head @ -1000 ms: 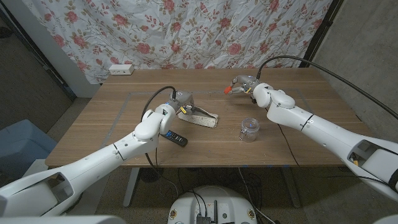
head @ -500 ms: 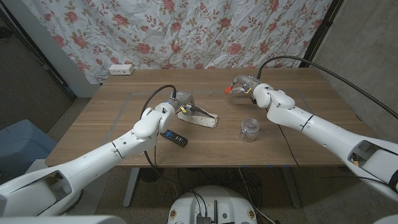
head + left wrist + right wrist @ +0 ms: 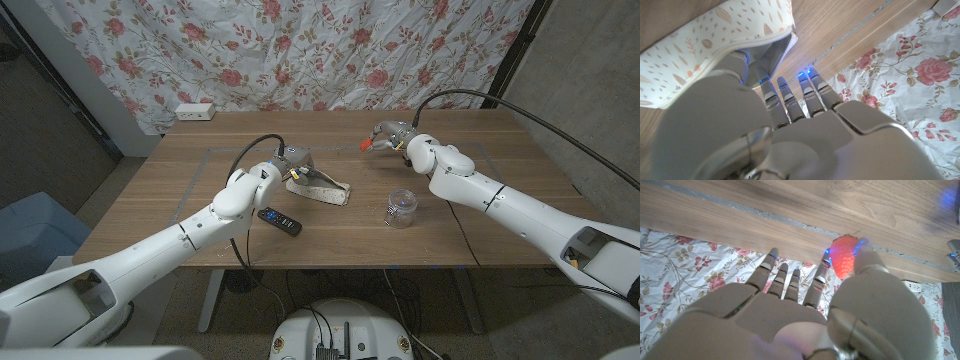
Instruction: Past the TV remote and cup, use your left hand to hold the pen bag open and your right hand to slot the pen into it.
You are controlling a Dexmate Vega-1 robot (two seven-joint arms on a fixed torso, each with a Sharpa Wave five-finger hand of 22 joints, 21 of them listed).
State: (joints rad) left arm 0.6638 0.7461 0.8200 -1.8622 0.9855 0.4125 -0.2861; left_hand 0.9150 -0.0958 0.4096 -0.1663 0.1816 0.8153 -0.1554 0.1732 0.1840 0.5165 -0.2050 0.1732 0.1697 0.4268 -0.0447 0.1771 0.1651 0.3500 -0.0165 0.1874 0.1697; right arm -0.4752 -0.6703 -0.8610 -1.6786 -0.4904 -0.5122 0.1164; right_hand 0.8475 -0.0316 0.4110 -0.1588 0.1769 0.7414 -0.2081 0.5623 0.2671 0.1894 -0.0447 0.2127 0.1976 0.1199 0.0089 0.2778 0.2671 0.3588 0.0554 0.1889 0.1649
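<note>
The pen bag [image 3: 324, 188], white with a leaf print, lies at the table's middle. My left hand [image 3: 291, 162] is at its far left end. In the left wrist view my left hand [image 3: 770, 130] has its thumb inside the mouth of the pen bag [image 3: 710, 40] and its fingers [image 3: 785, 97] outside, gripping the edge. My right hand [image 3: 393, 136] hovers at the back right and pinches the pen by its red-orange end [image 3: 366, 144]. The same red-orange end [image 3: 842, 262] shows between thumb and finger of my right hand [image 3: 790, 315]. The black TV remote [image 3: 280, 220] and the clear cup [image 3: 401, 207] sit nearer the front.
A white power strip [image 3: 194, 112] lies at the table's back left corner. A floral curtain [image 3: 300, 50] hangs behind the table. Pale tape lines [image 3: 205, 165] mark the wooden top. Bare wood lies between the bag and my right hand.
My left arm has shifted slightly away from the front, uncovering more of the remote, with the hand staying at the bag's end. The right hand and pen have not moved.
</note>
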